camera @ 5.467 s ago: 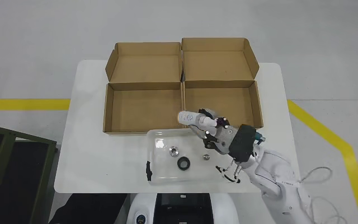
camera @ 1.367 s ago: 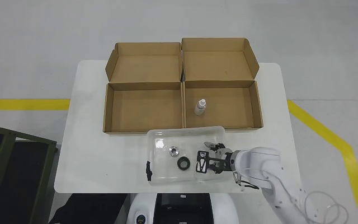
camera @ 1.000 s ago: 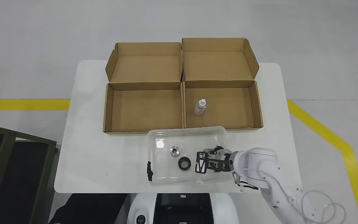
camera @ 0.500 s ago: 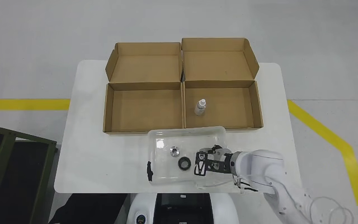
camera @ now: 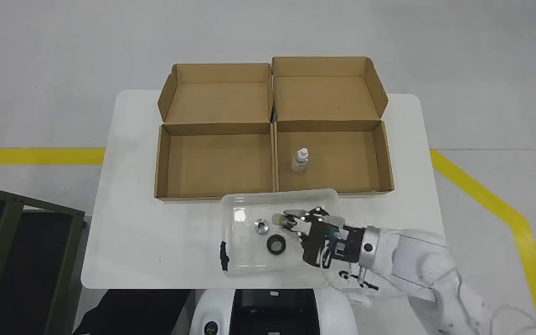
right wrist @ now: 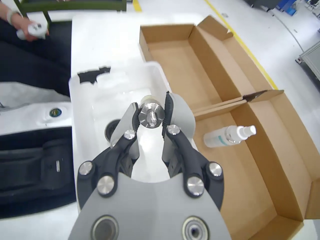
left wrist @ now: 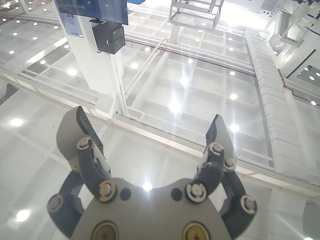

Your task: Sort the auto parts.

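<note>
My right gripper (right wrist: 151,101) is shut on a small silver metal part (right wrist: 150,118), held well above the clear plastic tray (camera: 251,199) at the table's front. From above, the right gripper (camera: 293,223) is over the tray's middle. Another silver part (camera: 261,224) and a black ring (camera: 275,245) lie in the tray; the black ring (right wrist: 110,129) peeks out beside one finger. My left gripper (left wrist: 150,122) is open with nothing between its fingers and points up at a ceiling.
Two open cardboard boxes stand behind the tray. The left box (camera: 209,163) has nothing in it. The right box (camera: 347,155) holds a white spray bottle (camera: 299,157), also the spray bottle (right wrist: 228,134). Bare white table (camera: 151,226) lies left of the tray.
The right gripper has lifted out of the tray's right part and swung toward the tray's middle with the silver part in it. The parts left in the tray have not moved.
</note>
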Motion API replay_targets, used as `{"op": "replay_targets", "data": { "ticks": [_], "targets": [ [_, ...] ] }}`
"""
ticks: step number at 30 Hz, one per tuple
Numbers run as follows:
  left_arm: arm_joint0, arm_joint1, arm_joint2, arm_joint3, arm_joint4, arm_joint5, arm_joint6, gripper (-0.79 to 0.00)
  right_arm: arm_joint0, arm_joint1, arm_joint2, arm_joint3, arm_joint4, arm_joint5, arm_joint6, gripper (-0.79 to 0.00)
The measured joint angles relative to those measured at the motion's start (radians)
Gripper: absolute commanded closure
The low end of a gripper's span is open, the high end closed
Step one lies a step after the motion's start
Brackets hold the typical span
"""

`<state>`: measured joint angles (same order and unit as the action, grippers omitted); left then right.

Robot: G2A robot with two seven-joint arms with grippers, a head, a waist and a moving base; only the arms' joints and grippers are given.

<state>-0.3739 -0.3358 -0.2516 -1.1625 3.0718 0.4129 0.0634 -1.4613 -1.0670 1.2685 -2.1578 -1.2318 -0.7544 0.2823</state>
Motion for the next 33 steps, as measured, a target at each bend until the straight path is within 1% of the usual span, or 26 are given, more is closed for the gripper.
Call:
{"op": "replay_targets", "data": {
  "ticks": [1,4,7,10,16,18,21,25,33],
  "targets": [
    [0.000,0.000,0.000,0.000,0.000,0.000,0.000,-0.785,-0.004,-0.001,0.012,0.020,0.045,0.013,-0.062,0.000],
    [0.000,0.000,0.000,0.000,0.000,0.000,0.000,-0.785,-0.002,-0.004,0.037,0.054,0.132,0.026,-0.176,0.000],
    [0.000,0.000,0.000,0.000,0.000,0.000,0.000,-0.785,0.005,-0.007,0.048,0.058,0.185,0.044,-0.236,0.000],
    [0.000,0.000,0.000,0.000,0.000,0.000,0.000,-0.785,0.021,-0.009,0.053,0.049,0.233,0.057,-0.271,0.000],
    [0.000,0.000,0.000,0.000,0.000,0.000,0.000,-0.785,0.064,-0.016,0.054,-0.003,0.308,0.085,-0.316,0.000],
    [0.000,0.000,0.000,0.000,0.000,0.000,0.000,-0.785,0.083,-0.019,0.052,-0.027,0.347,0.083,-0.346,0.000],
    [0.000,0.000,0.000,0.000,0.000,0.000,0.000,-0.785,0.105,-0.022,0.054,-0.063,0.374,0.086,-0.355,0.000],
    [0.000,0.000,0.000,0.000,0.000,0.000,0.000,-0.785,0.128,-0.025,0.049,-0.114,0.367,0.109,-0.343,0.000],
    [0.000,0.000,0.000,0.000,0.000,0.000,0.000,-0.785,0.156,-0.033,0.021,-0.135,0.317,0.152,-0.338,0.000]
  ]
}}
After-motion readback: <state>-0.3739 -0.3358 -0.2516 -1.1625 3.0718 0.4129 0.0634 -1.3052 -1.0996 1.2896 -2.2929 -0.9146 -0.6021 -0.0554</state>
